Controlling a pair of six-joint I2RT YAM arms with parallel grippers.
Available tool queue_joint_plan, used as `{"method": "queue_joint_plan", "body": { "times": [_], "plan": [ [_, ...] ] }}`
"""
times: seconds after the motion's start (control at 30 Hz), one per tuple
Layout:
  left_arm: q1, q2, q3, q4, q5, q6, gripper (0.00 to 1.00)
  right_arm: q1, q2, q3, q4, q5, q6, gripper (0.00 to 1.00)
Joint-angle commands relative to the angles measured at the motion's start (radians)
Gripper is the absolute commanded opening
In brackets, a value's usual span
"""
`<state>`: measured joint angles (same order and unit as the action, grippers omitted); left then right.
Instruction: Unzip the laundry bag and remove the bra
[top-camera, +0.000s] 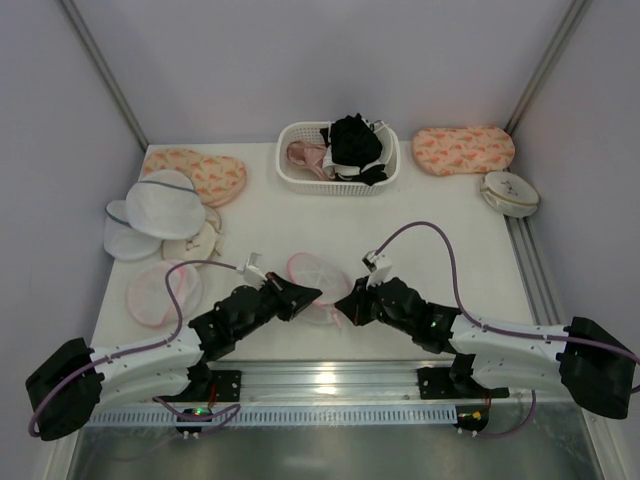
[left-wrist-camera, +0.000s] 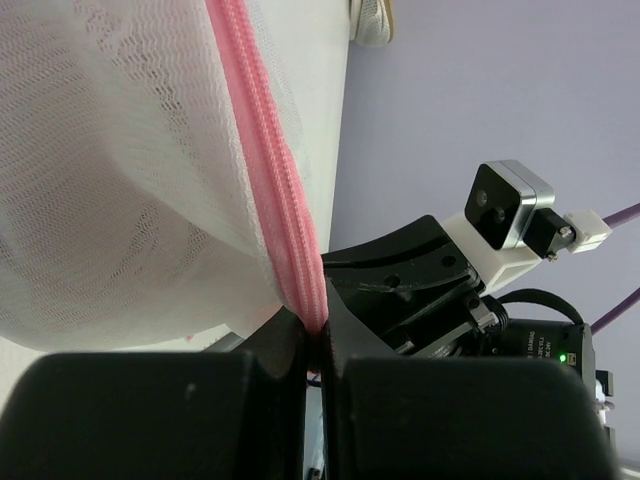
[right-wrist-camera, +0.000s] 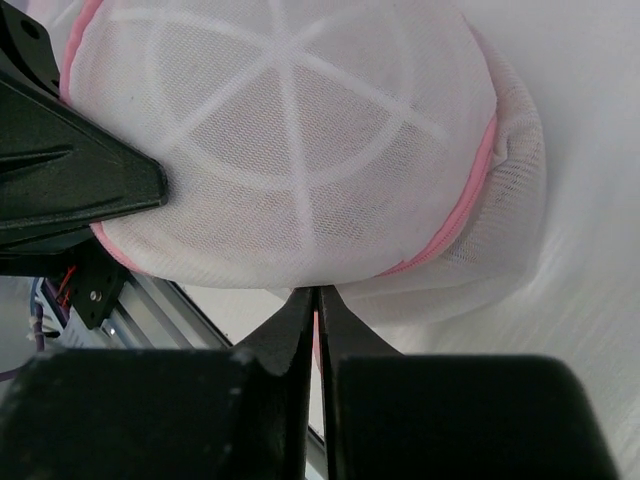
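Mesh laundry bag (top-camera: 318, 272) in both jaws; arms stretched inward.

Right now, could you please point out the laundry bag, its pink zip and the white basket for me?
laundry bag (right-wrist-camera: 300, 140), right wrist view, centre of its mesh dome.
pink zip (left-wrist-camera: 275, 165), left wrist view, middle of the zip tape.
white basket (top-camera: 310, 183), top view, its front wall.

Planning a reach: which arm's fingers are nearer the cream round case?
Right. The right fingers are left of the cream round case; the left fingers are farther left, across the laundry bag.
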<state>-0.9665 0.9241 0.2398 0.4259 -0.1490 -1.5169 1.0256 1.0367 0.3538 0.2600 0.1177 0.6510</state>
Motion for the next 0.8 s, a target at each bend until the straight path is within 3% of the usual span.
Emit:
{"method": "queue_joint_plan", "body": {
  "times": [0.0,0.27,0.5,0.7,0.77],
  "plan": [
    [0.0,-0.034,0.001,0.007,0.005,0.003,0.0,0.001,-0.039,0.043,-0.043,0.094,-0.025,0.04],
    [0.0,-0.068,0.003,-0.079,0.011,0.035,0.0,0.001,-0.06,0.158,-0.48,0.224,-0.051,0.04],
    [0.003,-0.07,0.015,-0.141,0.066,0.099,0.0,0.002,-0.023,0.22,-0.636,0.376,-0.068,0.04],
    [0.031,-0.027,0.105,-0.205,0.106,0.262,0.0,0.002,-0.009,0.235,-0.671,0.395,-0.073,0.04],
    [0.049,0.018,0.131,-0.196,0.118,0.317,0.09,0.002,-0.027,0.231,-0.665,0.379,-0.074,0.04]
  ]
}}
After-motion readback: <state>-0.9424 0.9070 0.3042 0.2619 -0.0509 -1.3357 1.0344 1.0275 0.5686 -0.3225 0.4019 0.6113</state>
